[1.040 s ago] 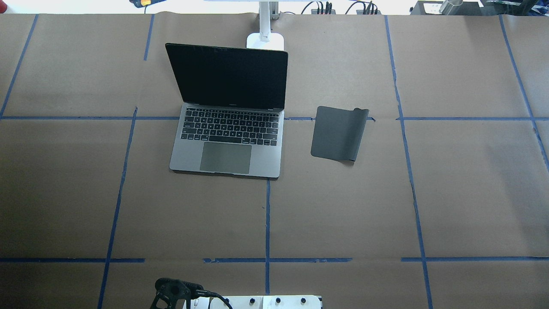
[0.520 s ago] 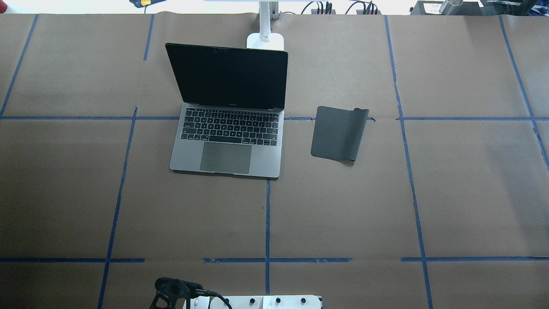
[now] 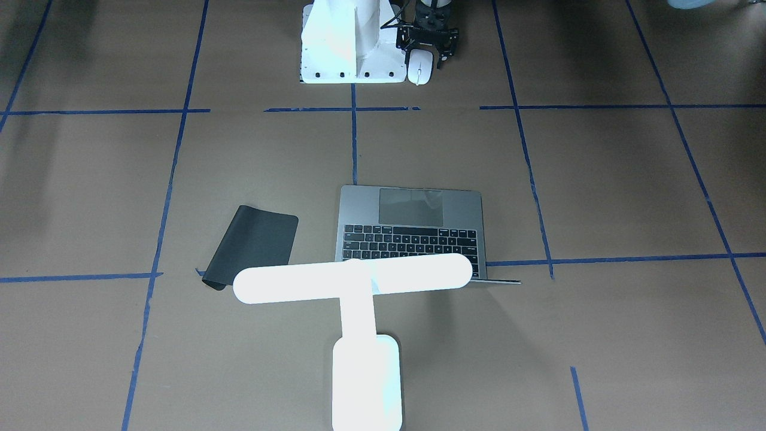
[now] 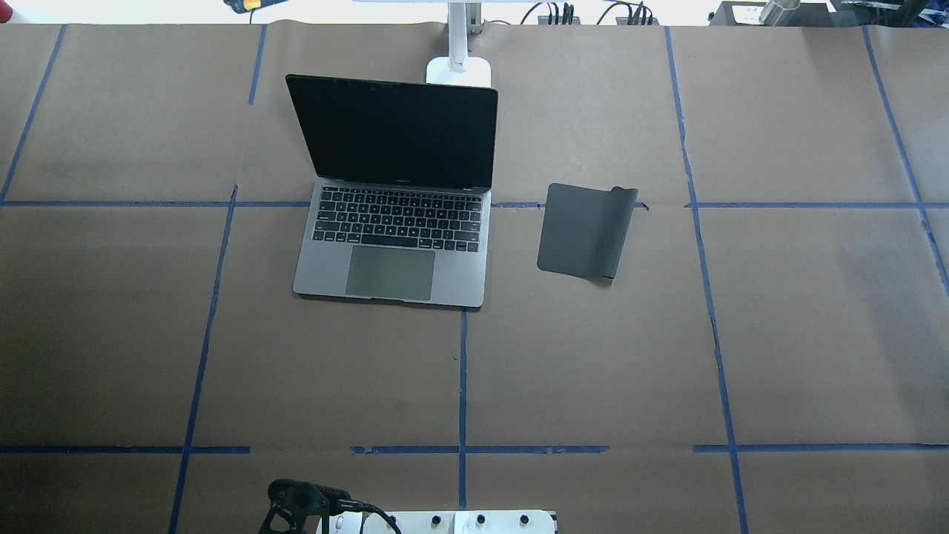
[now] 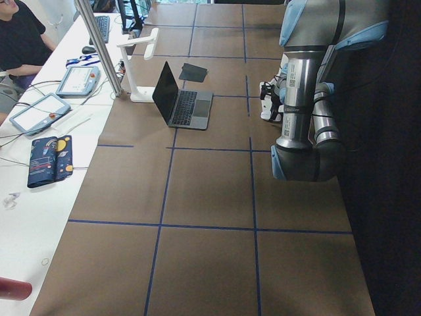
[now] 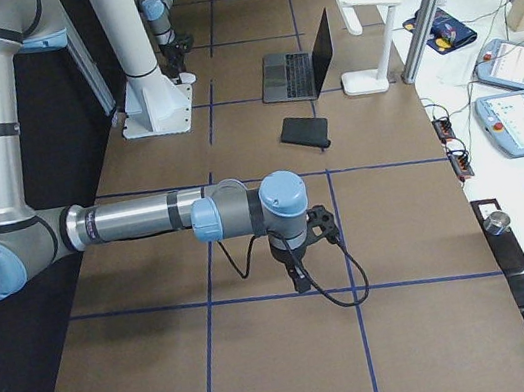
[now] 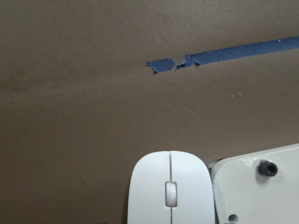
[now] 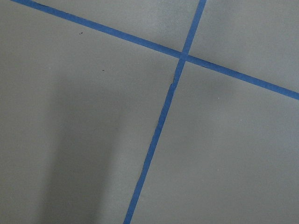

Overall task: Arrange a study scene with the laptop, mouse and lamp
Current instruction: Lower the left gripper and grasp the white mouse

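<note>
You've got the mouse (image 7: 170,196) at the bench's robot-side edge, just beside the pedestal plate (image 3: 347,66), under the left gripper (image 3: 429,52); its jaws are open. Laptop (image 4: 391,252) is open toward the far edge, with the lit lamp (image 3: 353,281) behind and a black mat (image 4: 586,230) beside it. Right gripper (image 6: 299,276) jaws: can't tell.

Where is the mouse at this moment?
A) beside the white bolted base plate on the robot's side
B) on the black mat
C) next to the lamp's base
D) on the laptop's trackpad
A: the mouse lies right beside the white base plate, far from the laptop, mat and lamp.
</note>
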Motion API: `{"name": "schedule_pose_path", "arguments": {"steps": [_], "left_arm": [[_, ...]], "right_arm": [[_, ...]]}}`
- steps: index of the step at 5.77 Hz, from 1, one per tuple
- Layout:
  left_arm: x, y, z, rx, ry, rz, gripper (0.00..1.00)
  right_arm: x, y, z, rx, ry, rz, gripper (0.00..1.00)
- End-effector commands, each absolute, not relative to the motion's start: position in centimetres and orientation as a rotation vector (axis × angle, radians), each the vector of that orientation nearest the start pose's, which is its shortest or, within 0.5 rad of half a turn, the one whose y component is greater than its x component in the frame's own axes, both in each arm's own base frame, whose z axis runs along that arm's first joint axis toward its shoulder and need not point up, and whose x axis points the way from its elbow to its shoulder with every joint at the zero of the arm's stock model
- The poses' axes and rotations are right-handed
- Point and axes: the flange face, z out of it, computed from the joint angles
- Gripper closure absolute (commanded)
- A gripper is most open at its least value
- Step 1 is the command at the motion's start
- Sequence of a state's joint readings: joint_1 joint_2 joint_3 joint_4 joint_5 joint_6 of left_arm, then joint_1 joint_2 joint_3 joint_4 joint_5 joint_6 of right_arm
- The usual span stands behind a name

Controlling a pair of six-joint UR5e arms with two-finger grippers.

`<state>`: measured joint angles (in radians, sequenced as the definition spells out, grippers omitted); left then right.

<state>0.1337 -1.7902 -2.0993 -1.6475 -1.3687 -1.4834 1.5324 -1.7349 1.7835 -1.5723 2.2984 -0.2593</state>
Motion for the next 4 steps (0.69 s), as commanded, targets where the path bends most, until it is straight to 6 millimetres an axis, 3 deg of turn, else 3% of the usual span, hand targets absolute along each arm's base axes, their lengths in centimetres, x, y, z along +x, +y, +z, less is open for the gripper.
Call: {"name": "schedule_pose_path", "arguments": {"steps": [1,4], "left_arm": [[53.57,-8.17,30.34,0.169,0.826,0.127,0.15],[53.71,-8.05,30.52,0.167,0.823,0.129,0.15]], "right_arm": [[5.06,-42.69,63.27,0.125,-0.722,-0.301,0.0],[5.08,-42.41,63.45,0.12,-0.723,-0.299,0.0]]}}
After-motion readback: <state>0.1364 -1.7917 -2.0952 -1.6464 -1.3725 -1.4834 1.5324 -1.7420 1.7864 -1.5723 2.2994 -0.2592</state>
